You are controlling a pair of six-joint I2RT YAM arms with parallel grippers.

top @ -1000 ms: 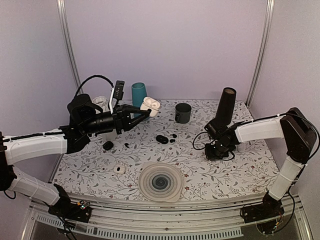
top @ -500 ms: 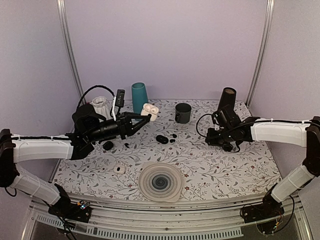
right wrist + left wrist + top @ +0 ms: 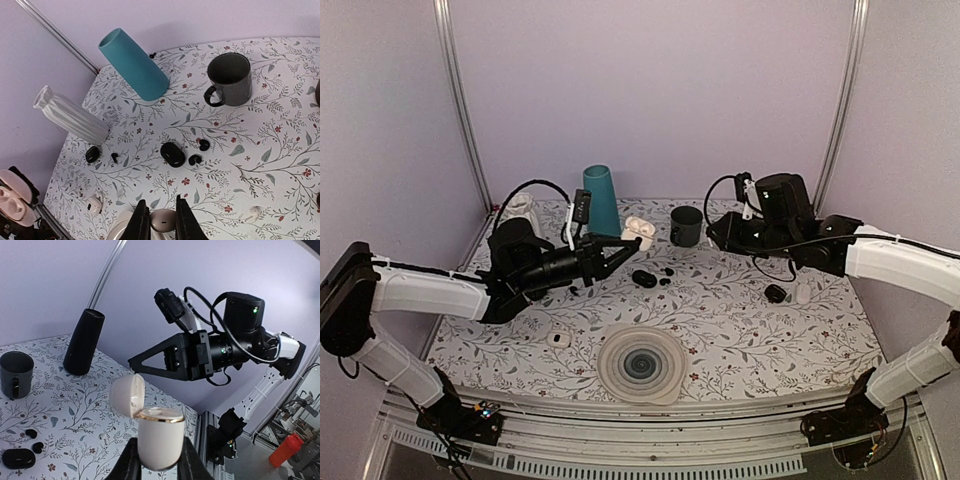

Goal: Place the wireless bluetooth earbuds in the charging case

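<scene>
The left end effector (image 3: pixel 159 450) is gripping an open white case (image 3: pixel 159 432), its lid tipped back, and is holding it above the desk (image 3: pixel 750 330). The right end effector (image 3: pixel 161 212) is pinching a small pale piece (image 3: pixel 162 221) and is pointing toward the left one. Two black earbuds (image 3: pixel 204 145) are lying on the desk, just beside a black case (image 3: pixel 172 154) and near the mug (image 3: pixel 230 79).

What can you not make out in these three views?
Left wrist: wells of the white charging case, hidden behind its own rim.
Right wrist: the far side of the pale item in the right gripper, turned away from the camera.
Top: the black earbuds, too small to tell their orientation.
</scene>
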